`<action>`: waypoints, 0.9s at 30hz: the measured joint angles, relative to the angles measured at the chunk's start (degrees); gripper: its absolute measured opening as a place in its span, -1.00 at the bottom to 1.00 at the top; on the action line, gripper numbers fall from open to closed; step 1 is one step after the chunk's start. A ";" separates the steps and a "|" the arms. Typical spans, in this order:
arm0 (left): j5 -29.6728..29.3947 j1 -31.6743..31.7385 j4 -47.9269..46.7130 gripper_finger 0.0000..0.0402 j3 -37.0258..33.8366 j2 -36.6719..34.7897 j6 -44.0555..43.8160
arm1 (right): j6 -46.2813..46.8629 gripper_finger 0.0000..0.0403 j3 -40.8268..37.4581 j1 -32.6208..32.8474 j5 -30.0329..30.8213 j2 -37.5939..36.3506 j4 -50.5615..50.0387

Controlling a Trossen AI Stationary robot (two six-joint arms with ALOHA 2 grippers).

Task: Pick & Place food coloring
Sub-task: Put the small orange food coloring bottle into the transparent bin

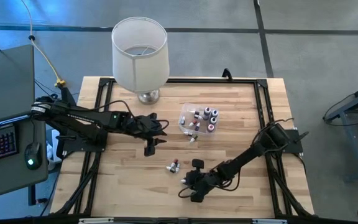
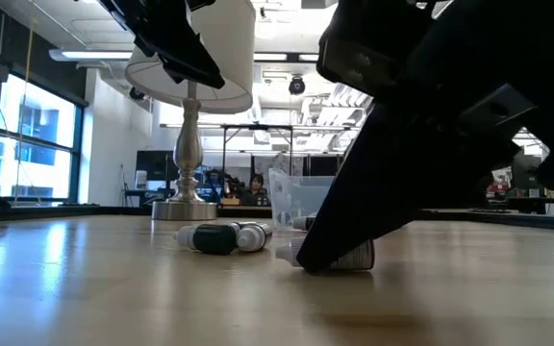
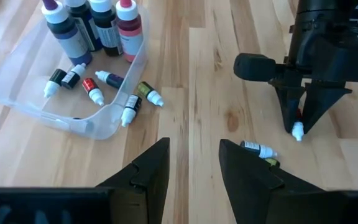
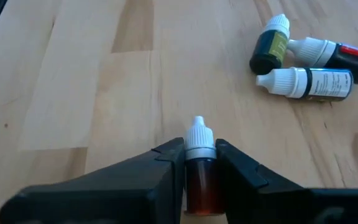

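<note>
Right hand [image 4: 201,163] pinching one red bottle [image 4: 199,171]; three bottles [image 4: 309,59] loose nearby; left hand [image 3: 194,165] spread.

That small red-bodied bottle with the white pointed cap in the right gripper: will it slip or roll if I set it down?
The red-bodied bottle looks rigid, pinched by the right gripper. Probably light and smooth, so it might slip. Its round body would likely roll if released on its side.

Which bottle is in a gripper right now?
The red-brown bottle, pinched between the right gripper's fingers, white cap forward. The three bottles nearby lie loose on the table; the left gripper is open.
</note>
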 joint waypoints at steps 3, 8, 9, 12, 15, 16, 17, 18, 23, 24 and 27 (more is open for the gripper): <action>-0.09 0.00 0.01 -0.31 0.00 0.00 0.00 | -3.63 -0.67 -0.22 -1.35 0.71 -2.07 -0.97; -0.11 0.00 0.05 -0.31 0.02 0.00 0.00 | -13.24 -0.66 -0.06 -6.75 11.83 -11.72 -5.79; -0.11 0.00 0.03 -0.31 0.02 0.00 0.00 | -14.73 -0.66 -0.03 -8.34 13.63 -13.77 -8.28; -0.11 0.00 0.07 -0.31 0.02 0.00 -0.57 | -18.06 -0.66 -0.30 -14.17 16.36 -18.98 -16.94; 0.01 0.00 0.01 -0.31 0.02 0.02 -2.71 | -18.85 -0.66 -0.14 -21.49 16.75 -23.28 -21.55; 0.12 0.00 0.00 -0.31 0.02 0.05 -3.08 | -18.74 -0.66 -0.09 -24.00 15.56 -23.72 -22.74; 0.42 0.00 -0.04 -0.31 0.11 0.40 -3.42 | -18.80 -0.65 -0.09 -26.36 13.46 -23.78 -23.72; 0.84 0.00 0.01 -0.31 0.17 1.09 -3.76 | -19.55 -0.64 -0.13 -28.66 10.75 -23.51 -24.39; 0.31 0.00 -0.34 -0.31 0.13 3.95 -2.96 | -25.18 -0.64 -0.27 -36.07 -1.24 -21.00 -24.56; 0.10 0.00 -0.52 -0.31 0.15 4.54 -2.76 | -25.27 -0.64 -0.24 -36.99 -2.28 -20.71 -24.52; -0.08 0.01 -0.94 -0.31 0.13 7.37 -1.73 | -25.31 -0.60 -0.24 -39.09 -5.14 -20.43 -26.03</action>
